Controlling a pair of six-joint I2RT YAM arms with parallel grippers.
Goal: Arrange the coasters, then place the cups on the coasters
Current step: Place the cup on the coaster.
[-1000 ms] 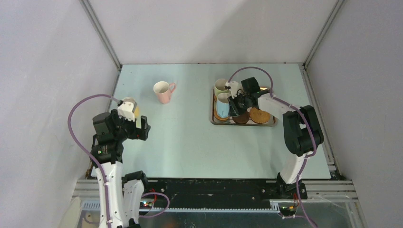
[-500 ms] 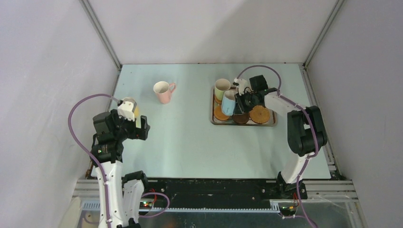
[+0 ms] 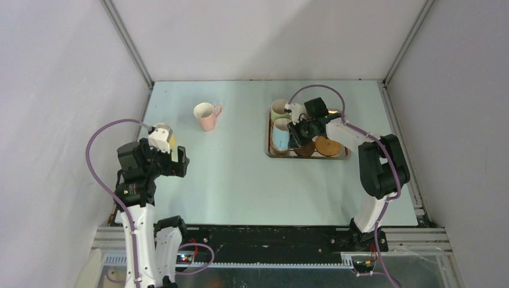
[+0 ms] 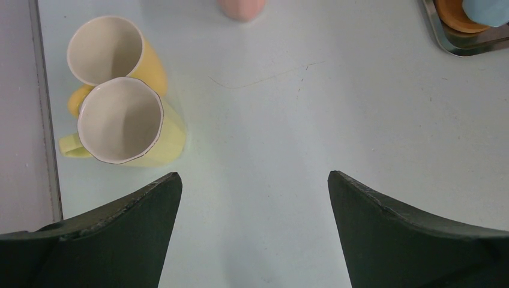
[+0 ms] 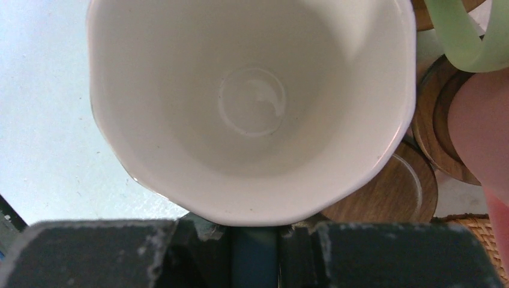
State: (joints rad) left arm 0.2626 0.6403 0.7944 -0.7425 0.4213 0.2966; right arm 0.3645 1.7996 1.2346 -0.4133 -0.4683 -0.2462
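Blue cup — handle in right claw's narrow grip; left claw wide open

The left arm has a white bottom piece and chunky black joints on top. The right arm looks just the same. A long purple cable loops off each arm. A small white box sits near each wrist. The jaws are dark, shaped like wedges, with scuffed pale edges.

Saw two yellow cups, cream inside; a pink cup; a light blue cup; tan coaster, dark brown coaster
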